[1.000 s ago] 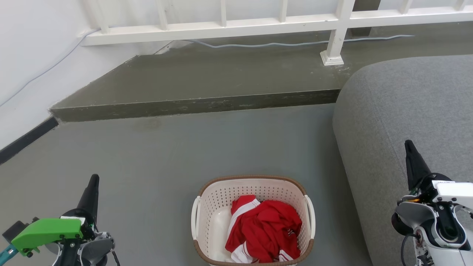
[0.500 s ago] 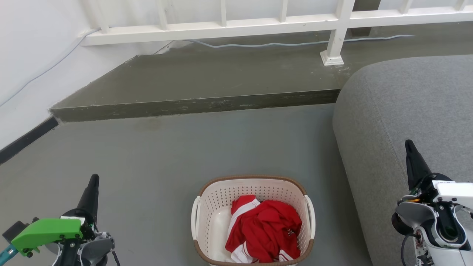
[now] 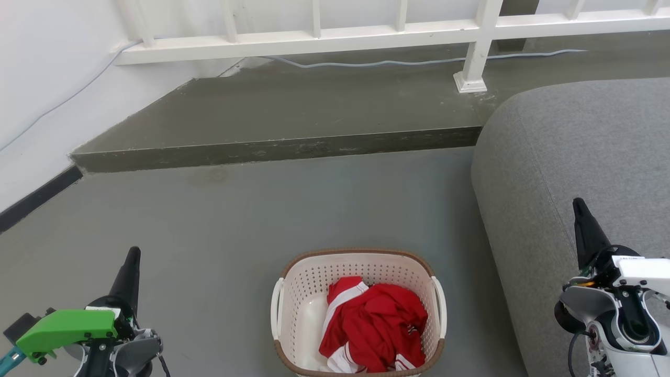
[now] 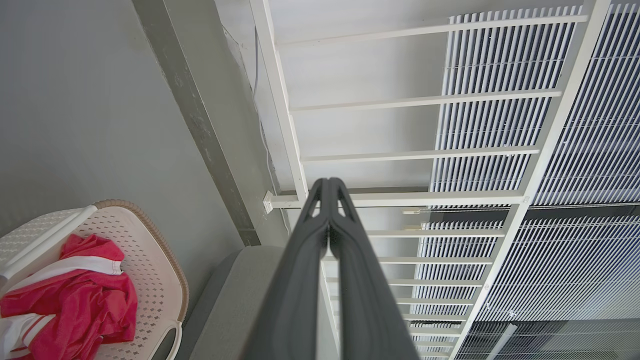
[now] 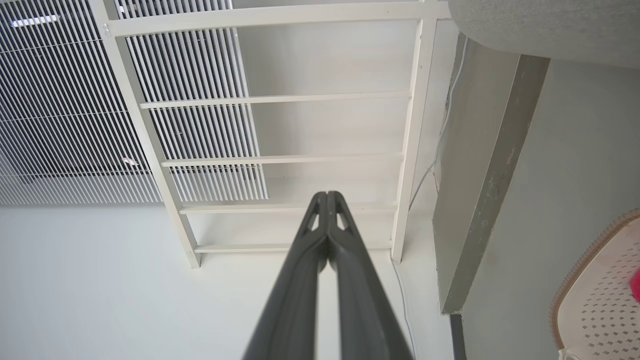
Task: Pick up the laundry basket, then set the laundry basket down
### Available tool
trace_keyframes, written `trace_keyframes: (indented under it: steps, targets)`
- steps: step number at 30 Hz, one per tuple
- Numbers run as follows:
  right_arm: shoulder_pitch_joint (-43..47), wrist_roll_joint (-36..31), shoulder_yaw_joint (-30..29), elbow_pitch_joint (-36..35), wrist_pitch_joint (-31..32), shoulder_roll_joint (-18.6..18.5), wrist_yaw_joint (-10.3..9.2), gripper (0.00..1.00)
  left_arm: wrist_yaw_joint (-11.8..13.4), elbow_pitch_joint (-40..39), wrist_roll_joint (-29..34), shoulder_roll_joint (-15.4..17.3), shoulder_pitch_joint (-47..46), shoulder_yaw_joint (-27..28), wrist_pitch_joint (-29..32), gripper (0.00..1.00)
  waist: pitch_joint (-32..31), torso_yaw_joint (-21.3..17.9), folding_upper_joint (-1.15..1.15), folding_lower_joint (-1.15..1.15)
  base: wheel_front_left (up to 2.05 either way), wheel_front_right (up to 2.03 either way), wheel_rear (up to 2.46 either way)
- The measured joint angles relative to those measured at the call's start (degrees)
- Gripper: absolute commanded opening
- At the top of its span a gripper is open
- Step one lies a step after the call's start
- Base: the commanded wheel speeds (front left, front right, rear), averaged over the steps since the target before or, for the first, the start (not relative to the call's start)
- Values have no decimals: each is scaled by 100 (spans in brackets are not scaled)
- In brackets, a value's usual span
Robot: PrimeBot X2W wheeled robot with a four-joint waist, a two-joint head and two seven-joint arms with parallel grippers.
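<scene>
Laundry basket [image 3: 361, 252] upright on grey floor [image 3: 261, 209] at bottom centre of head view, red garment [image 3: 374, 324] inside, left end effector [image 3: 133, 255] lower left, fingers together, empty, well apart from basket, right end effector [image 3: 579, 205] lower right, in front of grey sofa [image 3: 576, 141], fingers together, empty

The head camera looks down and forward, the laundry basket [image 3: 309, 285] near at 6 o'clock, the white railing [image 3: 314, 37] far at 12 — both wrist cameras, rolled sideways, share them.
</scene>
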Motion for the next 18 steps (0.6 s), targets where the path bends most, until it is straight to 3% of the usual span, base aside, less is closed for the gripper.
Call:
trace_keyframes:
  steps: [18]
  targets:
    - [1, 0, -2, -10, 0, 1, 0, 0, 0, -1, 0, 0, 0, 0, 0, 0, 0, 0, 0, 0, 0, 0, 0]
